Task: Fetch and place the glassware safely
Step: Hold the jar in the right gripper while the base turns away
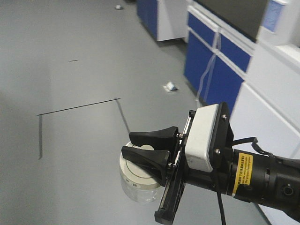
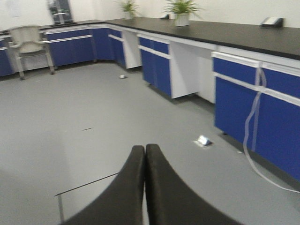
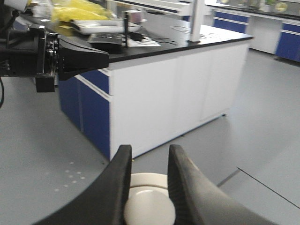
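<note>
The glassware is a small clear glass jar (image 1: 138, 187) with a cream-white lid (image 3: 148, 180) and a round central knob (image 3: 150, 206). My right gripper (image 1: 127, 144) is shut on that knob, one black finger on each side, and the jar hangs under it above the grey floor. In the right wrist view the right gripper (image 3: 150, 150) shows the knob pinched between its fingers; the glass body is hidden below the lid. My left gripper (image 2: 145, 148) is shut with nothing in it. The left gripper (image 3: 101, 58) also shows from the side at upper left.
Blue and white cabinets (image 1: 213, 61) run along the right. A black-topped bench (image 3: 164, 37) with papers and yellow items stands close ahead of the right wrist. White scraps (image 1: 169, 86) lie on the floor, with a dark tape line (image 1: 77, 107). A chair (image 2: 30, 44) is far back.
</note>
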`<state>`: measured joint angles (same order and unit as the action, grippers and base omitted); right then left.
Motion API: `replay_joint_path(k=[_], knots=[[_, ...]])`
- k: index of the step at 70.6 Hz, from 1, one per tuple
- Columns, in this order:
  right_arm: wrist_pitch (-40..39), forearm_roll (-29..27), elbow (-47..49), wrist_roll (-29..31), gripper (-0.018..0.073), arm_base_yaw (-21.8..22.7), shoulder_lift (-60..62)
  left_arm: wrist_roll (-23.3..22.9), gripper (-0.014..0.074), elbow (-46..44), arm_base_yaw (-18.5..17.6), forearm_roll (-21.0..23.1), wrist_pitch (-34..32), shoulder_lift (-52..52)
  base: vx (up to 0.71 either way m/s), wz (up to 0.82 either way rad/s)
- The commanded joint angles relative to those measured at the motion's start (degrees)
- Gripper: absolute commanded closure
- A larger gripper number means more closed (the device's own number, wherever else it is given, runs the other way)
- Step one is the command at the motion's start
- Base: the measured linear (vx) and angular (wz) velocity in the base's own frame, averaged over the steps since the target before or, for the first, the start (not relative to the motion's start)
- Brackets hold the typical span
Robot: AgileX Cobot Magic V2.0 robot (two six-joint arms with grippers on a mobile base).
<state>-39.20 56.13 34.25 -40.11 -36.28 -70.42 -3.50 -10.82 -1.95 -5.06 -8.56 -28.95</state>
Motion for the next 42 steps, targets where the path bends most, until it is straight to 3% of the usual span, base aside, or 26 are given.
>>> replay_joint_path(k=[1, 20, 42], knots=[[-3.96, -2.29, 1.73, 0.22, 0.0563, -0.01, 1.52, -0.57, 0.0603, -1.55, -0.26, 0.18, -4.04, -0.03, -0.04, 0.62], [-3.96, -1.99, 1.73, 0.22, 0.0563, -0.01, 1.52, -0.57, 0.0603, -1.55, -0.26, 0.18, -4.04, -0.03, 0.02, 0.51], [-3.96, -1.93, 1.73, 0.22, 0.0563, -0.01, 1.52, -0.57, 0.0603, -1.55, -0.26, 0.18, -4.04, -0.03, 0.14, 0.24]])
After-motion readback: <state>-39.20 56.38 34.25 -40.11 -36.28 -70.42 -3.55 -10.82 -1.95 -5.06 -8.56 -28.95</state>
